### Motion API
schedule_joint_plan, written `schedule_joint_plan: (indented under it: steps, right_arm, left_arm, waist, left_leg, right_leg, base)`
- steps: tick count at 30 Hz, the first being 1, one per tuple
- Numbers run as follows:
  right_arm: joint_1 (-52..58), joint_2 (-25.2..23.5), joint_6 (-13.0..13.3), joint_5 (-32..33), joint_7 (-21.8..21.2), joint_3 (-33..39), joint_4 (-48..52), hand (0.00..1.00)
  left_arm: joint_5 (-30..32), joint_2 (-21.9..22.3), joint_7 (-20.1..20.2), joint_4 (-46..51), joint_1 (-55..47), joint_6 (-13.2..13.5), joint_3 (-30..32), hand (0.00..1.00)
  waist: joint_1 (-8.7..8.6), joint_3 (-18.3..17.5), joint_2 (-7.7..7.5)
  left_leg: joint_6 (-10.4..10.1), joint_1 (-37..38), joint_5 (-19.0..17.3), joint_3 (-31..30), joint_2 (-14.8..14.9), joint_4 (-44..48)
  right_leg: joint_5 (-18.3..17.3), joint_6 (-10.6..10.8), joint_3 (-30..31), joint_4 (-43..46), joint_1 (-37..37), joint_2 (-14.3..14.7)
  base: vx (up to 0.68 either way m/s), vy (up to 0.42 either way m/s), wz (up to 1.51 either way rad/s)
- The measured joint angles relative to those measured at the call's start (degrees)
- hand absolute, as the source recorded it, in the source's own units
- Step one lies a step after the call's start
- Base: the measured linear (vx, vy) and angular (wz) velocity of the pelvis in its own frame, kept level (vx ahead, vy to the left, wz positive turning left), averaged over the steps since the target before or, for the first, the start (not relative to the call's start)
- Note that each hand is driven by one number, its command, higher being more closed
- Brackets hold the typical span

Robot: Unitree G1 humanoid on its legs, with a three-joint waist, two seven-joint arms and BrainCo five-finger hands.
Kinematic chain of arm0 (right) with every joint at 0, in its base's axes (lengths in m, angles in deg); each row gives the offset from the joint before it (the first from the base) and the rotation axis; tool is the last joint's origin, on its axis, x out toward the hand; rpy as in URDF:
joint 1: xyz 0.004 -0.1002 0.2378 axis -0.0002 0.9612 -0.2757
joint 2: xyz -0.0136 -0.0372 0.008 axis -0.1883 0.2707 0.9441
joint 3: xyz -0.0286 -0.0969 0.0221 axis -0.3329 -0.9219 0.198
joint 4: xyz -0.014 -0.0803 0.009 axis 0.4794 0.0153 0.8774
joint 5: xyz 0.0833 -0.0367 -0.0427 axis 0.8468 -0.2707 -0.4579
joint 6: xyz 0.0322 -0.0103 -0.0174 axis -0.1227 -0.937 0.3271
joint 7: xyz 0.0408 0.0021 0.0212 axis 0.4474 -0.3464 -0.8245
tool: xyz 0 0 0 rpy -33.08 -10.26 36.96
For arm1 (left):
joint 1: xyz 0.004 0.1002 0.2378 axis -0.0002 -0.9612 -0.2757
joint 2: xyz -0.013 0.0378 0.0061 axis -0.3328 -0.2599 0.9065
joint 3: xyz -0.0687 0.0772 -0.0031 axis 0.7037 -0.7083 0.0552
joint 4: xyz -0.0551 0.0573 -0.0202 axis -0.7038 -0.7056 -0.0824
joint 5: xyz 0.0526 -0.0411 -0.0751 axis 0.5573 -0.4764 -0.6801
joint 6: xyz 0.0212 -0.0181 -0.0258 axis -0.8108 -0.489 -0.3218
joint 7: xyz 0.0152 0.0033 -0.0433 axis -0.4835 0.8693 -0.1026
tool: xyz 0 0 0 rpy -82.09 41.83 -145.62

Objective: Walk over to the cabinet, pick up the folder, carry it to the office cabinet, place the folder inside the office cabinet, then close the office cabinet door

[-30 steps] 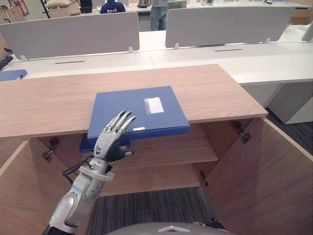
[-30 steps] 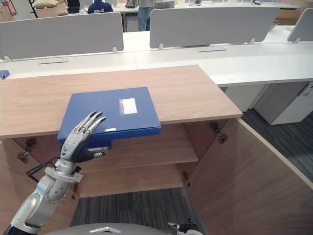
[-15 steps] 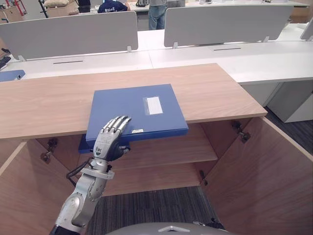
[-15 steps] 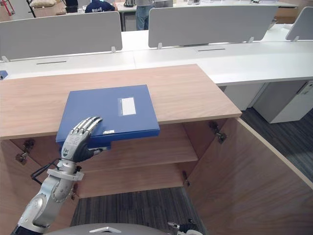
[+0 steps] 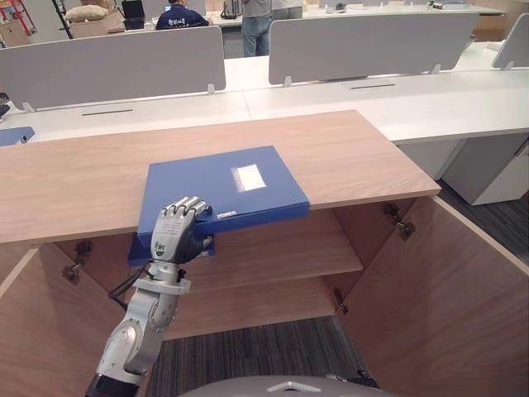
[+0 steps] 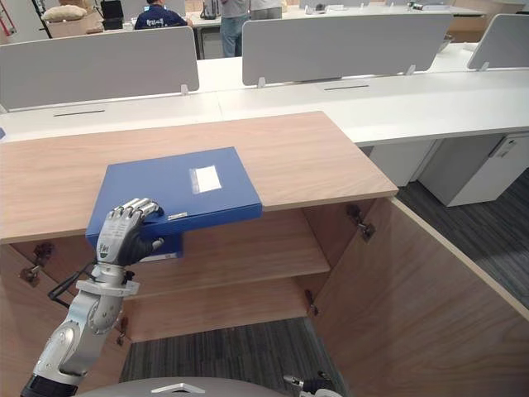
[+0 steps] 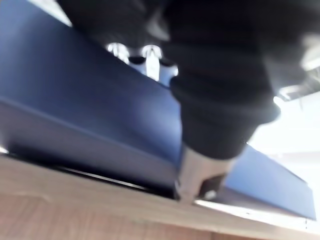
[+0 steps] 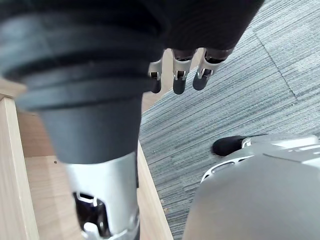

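A blue folder (image 5: 223, 186) lies flat on the wooden cabinet top (image 5: 355, 157), its near edge overhanging the front. My left hand (image 5: 175, 233) is at the folder's near left corner, fingers curled over the top face and thumb under the overhang. The left wrist view shows the folder (image 7: 75, 100) from below, with the thumb (image 7: 192, 175) pressed against its underside. My right hand (image 8: 180, 75) hangs low over grey carpet, fingers straight, holding nothing.
Both cabinet doors stand open, the right door (image 5: 446, 289) swung far out and the left door (image 5: 33, 331) by my arm. A wooden shelf (image 5: 281, 248) sits inside. White desks with grey screens (image 5: 372, 45) stand behind, and people are at the far back.
My left hand's fingers went from straight above the folder's near corner to curled down onto it, thumb closing beneath. The folder has turned slightly on the top.
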Motion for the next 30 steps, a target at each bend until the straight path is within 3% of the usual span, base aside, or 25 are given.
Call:
schedule_joint_plan:
  steps: [9, 23, 30]
  right_arm:
    - [-0.1, 0.0, 0.1, 1.1, 0.1, -0.2, 0.0, 0.00]
    - [-0.1, -0.4, 1.6, 2.2, 2.5, -2.6, -1.5, 0.00]
    - [0.6, -0.6, 2.1, 3.5, 3.4, -3.7, 0.6, 0.00]
  left_arm:
    - [-3.6, 1.4, -2.8, 0.8, 0.0, -0.1, 3.2, 1.00]
    - [-23.0, 13.0, -11.5, 9.5, -0.1, 0.3, 4.6, 1.00]
    - [-28.9, 14.4, -11.7, 12.3, -0.1, 2.0, 1.6, 1.00]
  waist:
    - [0.01, 0.0, -0.07]
    - [0.58, -0.5, -0.85]
    - [0.56, -0.6, -0.73]
  left_leg:
    - [-0.1, -0.1, -0.1, 0.0, 0.1, 0.0]
    - [0.0, -0.9, -0.2, 1.2, 0.5, 0.0]
    - [0.0, -0.9, -0.2, 1.8, 0.7, 0.0]
  right_leg:
    - [0.0, 0.0, 0.0, -0.3, 0.0, 0.1]
    - [0.4, 0.6, 1.7, 1.5, -1.8, 0.3]
    - [0.0, 0.6, 2.7, 2.7, -2.9, 0.3]
  base:
    - [0.00, 0.000, 0.00]
    - [0.00, -0.001, -0.03]
    - [-0.03, -0.002, -0.06]
